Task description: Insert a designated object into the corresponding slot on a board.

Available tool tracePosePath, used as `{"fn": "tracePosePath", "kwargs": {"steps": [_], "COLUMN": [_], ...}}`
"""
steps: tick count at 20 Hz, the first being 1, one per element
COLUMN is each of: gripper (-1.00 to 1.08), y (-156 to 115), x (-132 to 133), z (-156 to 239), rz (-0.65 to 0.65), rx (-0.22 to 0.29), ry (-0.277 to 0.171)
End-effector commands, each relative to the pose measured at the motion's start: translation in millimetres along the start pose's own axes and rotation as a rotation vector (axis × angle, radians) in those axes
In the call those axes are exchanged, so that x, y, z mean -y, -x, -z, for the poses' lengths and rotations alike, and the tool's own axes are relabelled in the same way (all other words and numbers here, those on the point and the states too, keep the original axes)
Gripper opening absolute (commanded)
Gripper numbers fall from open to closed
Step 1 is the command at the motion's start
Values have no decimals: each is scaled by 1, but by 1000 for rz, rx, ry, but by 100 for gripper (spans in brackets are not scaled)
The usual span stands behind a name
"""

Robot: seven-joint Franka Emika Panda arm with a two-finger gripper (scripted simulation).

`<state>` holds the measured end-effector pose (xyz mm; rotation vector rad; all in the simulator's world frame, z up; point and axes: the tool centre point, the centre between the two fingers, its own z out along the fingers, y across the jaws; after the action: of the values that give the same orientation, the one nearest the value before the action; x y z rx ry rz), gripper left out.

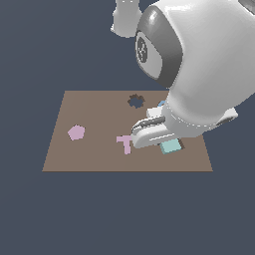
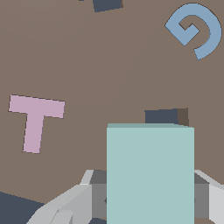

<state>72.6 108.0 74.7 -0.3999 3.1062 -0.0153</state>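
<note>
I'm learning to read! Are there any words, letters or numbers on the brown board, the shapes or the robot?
None: no printed words, numbers or labels show in either view.
The blue piece on the board only curls like a letter G; it is a shape, not writing.
The pink T-shape is likewise a shape.
The teal block in the jaws is plain.
The round mark on the arm holds no readable text.
</note>
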Motion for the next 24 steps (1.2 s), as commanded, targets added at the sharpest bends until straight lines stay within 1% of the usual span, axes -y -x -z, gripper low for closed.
{"fn": "tracePosePath", "kwargs": {"steps": [1,6,12,15,24], "gripper": [-100,-100,-100,-100,-100], "y": [1,0,-7,-10,-10], "x": [1,-2,-30,-39,-41], "z": [2,-2,-25,-32,-43], "rz": [7,2,41,58,61], "rx": [2,0,-5,-7,-7], "ry": [-1,0,8,11,11]}}
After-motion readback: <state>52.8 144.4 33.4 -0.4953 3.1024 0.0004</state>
